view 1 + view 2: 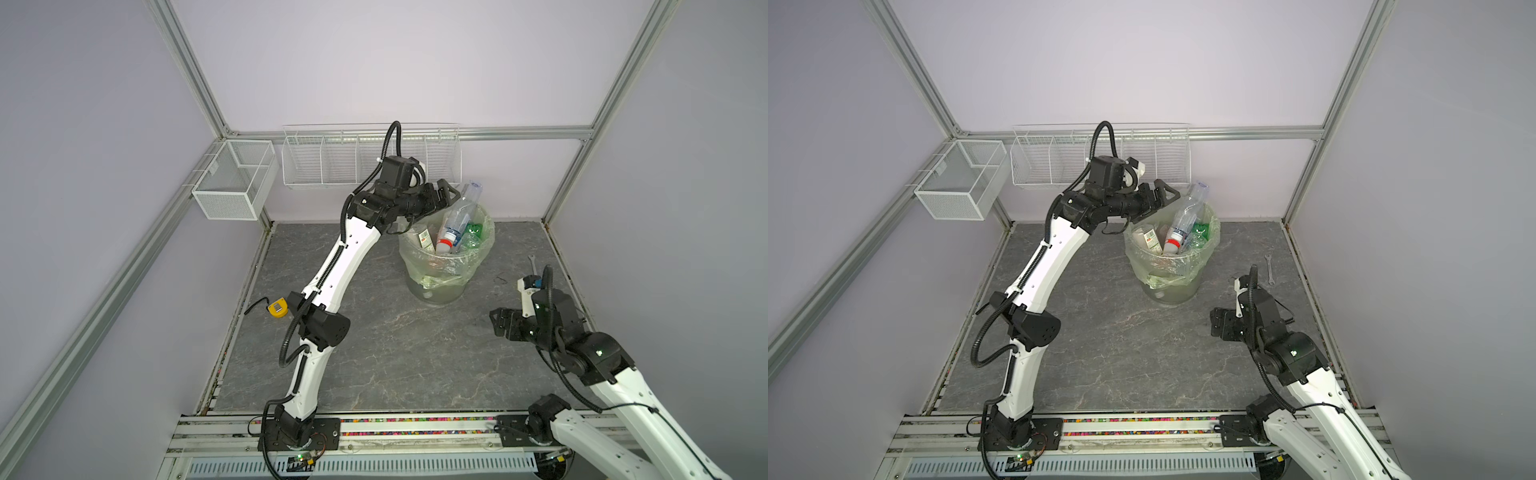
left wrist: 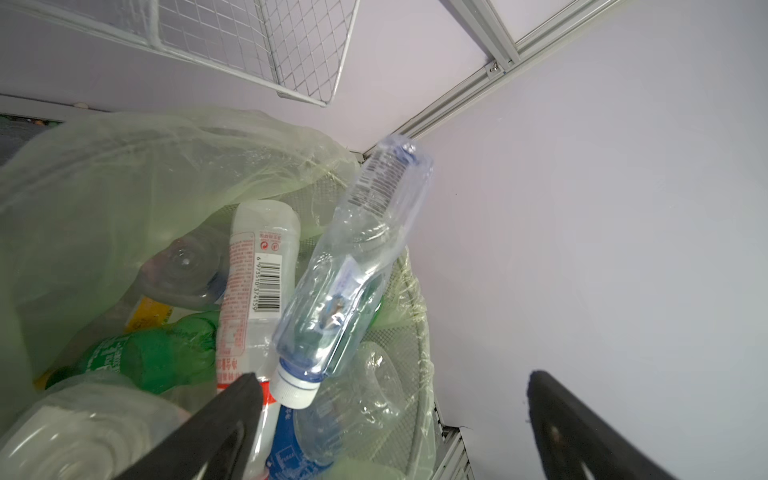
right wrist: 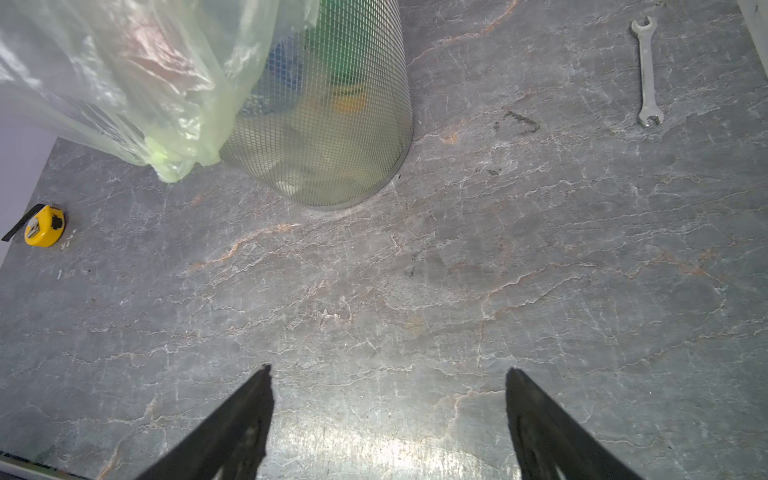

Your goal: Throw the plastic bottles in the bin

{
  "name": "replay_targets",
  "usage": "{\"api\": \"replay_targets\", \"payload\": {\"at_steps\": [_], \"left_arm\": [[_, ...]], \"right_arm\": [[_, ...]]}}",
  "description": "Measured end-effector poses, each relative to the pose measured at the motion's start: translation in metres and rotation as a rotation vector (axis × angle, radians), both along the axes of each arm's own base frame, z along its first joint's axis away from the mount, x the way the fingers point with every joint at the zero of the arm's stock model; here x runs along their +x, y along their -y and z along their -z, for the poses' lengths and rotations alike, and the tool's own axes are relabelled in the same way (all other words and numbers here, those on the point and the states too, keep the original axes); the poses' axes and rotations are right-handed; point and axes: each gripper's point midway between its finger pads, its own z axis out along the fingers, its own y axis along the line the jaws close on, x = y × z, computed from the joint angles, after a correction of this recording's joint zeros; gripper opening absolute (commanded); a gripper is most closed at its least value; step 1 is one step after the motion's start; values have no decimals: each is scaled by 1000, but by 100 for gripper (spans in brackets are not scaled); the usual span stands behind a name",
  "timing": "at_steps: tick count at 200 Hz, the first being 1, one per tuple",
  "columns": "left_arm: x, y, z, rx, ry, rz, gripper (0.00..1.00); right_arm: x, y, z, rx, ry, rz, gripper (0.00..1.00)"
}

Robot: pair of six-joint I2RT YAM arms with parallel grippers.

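Several clear and green plastic bottles [image 2: 349, 266] in round grey lined bin [image 1: 436, 286] toward tabletop's [image 1: 374, 353] far edge; left gripper [image 2: 392, 376], right gripper [image 3: 388, 370] both wide, empty; barcodes [image 2: 268, 282] readable only in left wrist view.

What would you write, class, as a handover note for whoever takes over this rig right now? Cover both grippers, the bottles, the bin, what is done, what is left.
Left gripper: open, empty, over the rim of the bin.
Right gripper: open, empty, low over the table, clear of the bin.
Bottles: a clear bottle stands cap-down in the bin, base poking above the rim; a white-labelled bottle, a green bottle and others lie in it too.
Done: every bottle in view is in the bin.
Left: no bottle shows on the table, only a tape measure and a wrench; check the clear bottle settles.
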Motion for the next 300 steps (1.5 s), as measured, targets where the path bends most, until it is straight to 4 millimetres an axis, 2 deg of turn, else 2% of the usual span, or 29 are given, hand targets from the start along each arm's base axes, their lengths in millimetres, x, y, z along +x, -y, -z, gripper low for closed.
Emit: {"api": "replay_targets", "payload": {"at_steps": [50,69,84,101,129,157,177,232,267,300], "left_arm": [[-23,-75,-47,-39,63,-90,99],[-29,-88,-58,-41,97,-109,99],[-32,-92,-59,-28,114,-115,99],[-31,-96,-49,-4,108,-120,99],[-22,-108,-18,61,71,-150,99],[-21,-131,16,119,18,-191,99],[-22,-151,28,138,3,-227,99],[-28,-208,34,147,21,-336,99],[-30,-242,51,171,0,-402,99],[-27,-263,67,190,-31,-444,99]], "right_arm": [[3,-1,5,-16,-22,-5,88],[4,-2,9,-23,-36,-5,88],[5,-2,9,-23,-37,-5,88],[6,-3,6,-21,-32,-5,89],[11,-6,-9,-10,-5,-6,88],[21,-9,-25,-10,16,-11,88],[32,-14,-36,-18,19,-16,88],[88,-37,-87,-30,64,-27,88],[130,-52,-125,-23,130,-11,89],[167,-63,-141,-15,164,15,89]]}}
